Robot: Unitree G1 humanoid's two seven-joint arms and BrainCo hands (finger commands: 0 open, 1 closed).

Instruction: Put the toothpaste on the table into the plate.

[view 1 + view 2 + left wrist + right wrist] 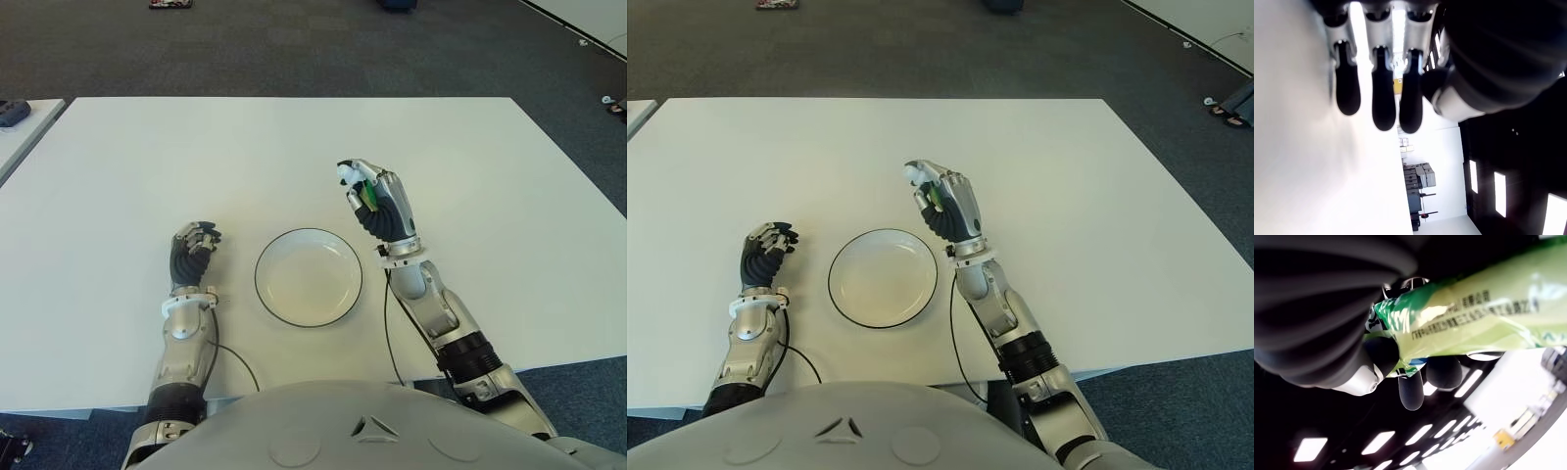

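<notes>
A green toothpaste tube point(1474, 318) with a white cap point(345, 174) is clasped in my right hand point(377, 204), whose fingers are curled around it. That hand is raised above the white table point(294, 157), just right of and slightly behind the plate point(309, 276). The plate is white with a dark rim and holds nothing. In the eye views only a sliver of green tube point(935, 199) shows between the fingers. My left hand point(192, 250) shows to the left of the plate, fingers curled, holding nothing.
The table's front edge runs close to my body. Dark carpet lies beyond the far edge. Another table corner with a dark object point(12, 113) shows at the far left.
</notes>
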